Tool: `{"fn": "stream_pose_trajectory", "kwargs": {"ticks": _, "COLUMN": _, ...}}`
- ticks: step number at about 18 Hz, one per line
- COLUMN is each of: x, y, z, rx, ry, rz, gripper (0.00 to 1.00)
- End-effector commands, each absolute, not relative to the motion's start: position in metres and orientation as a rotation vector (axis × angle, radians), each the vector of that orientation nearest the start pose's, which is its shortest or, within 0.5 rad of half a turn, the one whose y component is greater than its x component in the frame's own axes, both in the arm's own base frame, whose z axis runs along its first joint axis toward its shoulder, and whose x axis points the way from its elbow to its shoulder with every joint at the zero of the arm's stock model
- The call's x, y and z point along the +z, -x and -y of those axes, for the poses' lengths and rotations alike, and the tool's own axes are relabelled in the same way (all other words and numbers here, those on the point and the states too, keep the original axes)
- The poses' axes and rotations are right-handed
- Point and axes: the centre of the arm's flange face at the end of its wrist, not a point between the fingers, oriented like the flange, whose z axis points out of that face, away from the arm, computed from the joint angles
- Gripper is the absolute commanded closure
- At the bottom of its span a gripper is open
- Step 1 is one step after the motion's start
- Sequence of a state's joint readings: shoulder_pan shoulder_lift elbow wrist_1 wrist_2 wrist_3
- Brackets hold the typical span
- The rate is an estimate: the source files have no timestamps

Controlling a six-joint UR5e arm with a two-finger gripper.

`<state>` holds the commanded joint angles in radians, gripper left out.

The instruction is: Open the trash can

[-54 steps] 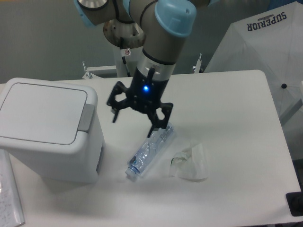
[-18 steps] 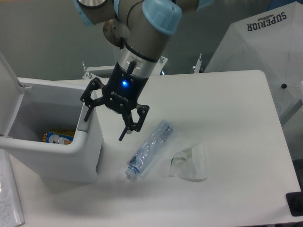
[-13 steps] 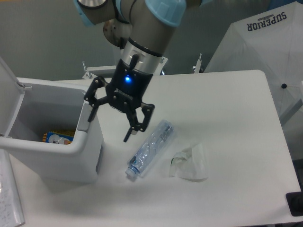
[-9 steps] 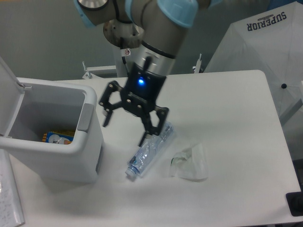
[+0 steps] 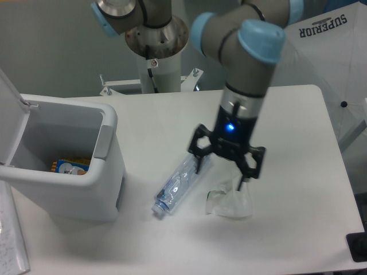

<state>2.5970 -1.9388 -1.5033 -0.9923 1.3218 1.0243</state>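
Note:
The trash can (image 5: 97, 189) is a large white boxy bin at the table's left, standing open. Its lid (image 5: 10, 129) is swung up at the far left edge, and the grey push tab (image 5: 102, 142) sits on the right rim. Inside lies a colourful packet (image 5: 69, 167). My gripper (image 5: 222, 169) hangs open with nothing between its fingers, well to the right of the bin, above the gap between the clear bottle (image 5: 180, 184) and a crumpled clear plastic piece (image 5: 230, 199).
A white umbrella-like cover marked SUPERIOR (image 5: 324, 63) stands beyond the table's right edge. Papers (image 5: 10, 240) lie at the front left corner. A dark object (image 5: 358, 246) sits at the front right corner.
The bin's lid went from shut to swung open after my gripper came to its tab. Since then the gripper has moved away to the right, past the bottle.

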Motion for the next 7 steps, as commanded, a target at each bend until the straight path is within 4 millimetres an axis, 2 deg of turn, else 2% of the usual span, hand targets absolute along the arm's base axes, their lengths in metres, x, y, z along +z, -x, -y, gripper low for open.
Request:
{"fn": "stream_pose_trajectory", "kwargs": {"ticks": 3, "x": 0.355, "y": 0.472, "z": -0.457, "rx": 0.115, "ry": 2.994, "rz": -0.282, "gripper": 0.0}}
{"fn": "stream_pose_trajectory", "kwargs": {"ticks": 7, "x": 0.344, "y": 0.476, "z": -0.457, "rx": 0.118, "ry": 3.025, "rz": -0.296, "gripper": 0.0}}
